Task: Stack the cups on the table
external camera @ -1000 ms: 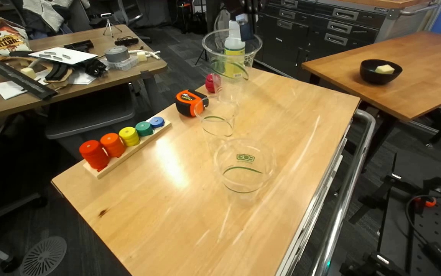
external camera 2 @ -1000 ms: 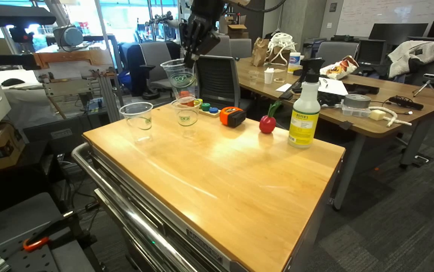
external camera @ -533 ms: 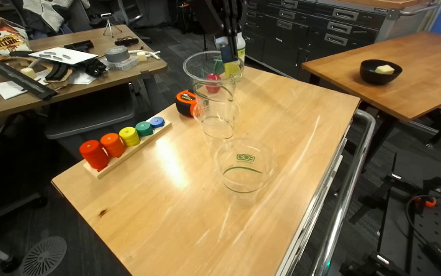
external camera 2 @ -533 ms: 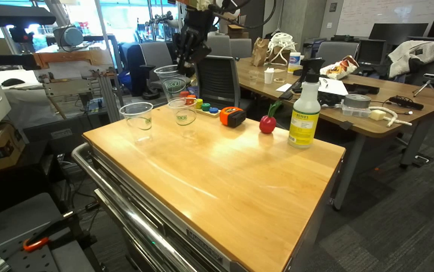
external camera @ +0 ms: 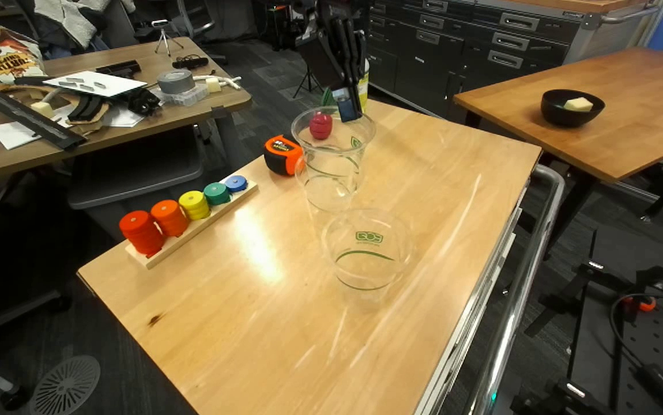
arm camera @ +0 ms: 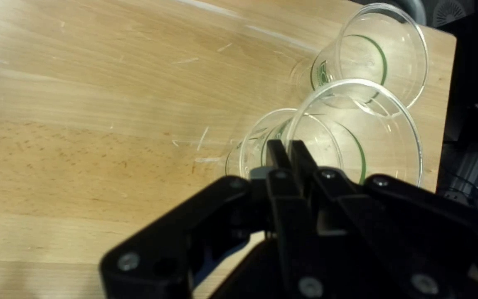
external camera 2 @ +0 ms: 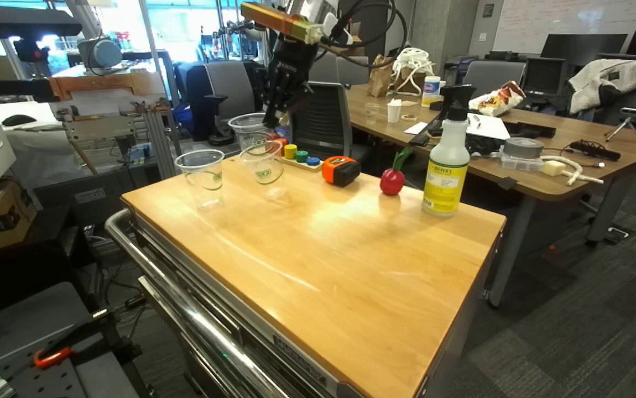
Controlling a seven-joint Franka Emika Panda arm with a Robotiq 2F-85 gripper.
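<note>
In the wrist view my gripper [arm camera: 289, 146] is out of focus, black and soft-edged, while the table [arm camera: 97, 166] is softly lit, palest toward ten o'clock, with a faint brown shadow [arm camera: 16, 280] at eight. The nearest cup [arm camera: 388, 143] catches a thin white highlight along its rim. In an exterior view, windows [external camera 2: 188, 25] at eleven o'clock are overexposed and the metal rail [external camera 2: 188, 305] gleams at eight. In an exterior view, white glare [external camera: 257, 245] lies on the table toward eight; farther out, the floor [external camera: 124, 346] dims to charcoal.
</note>
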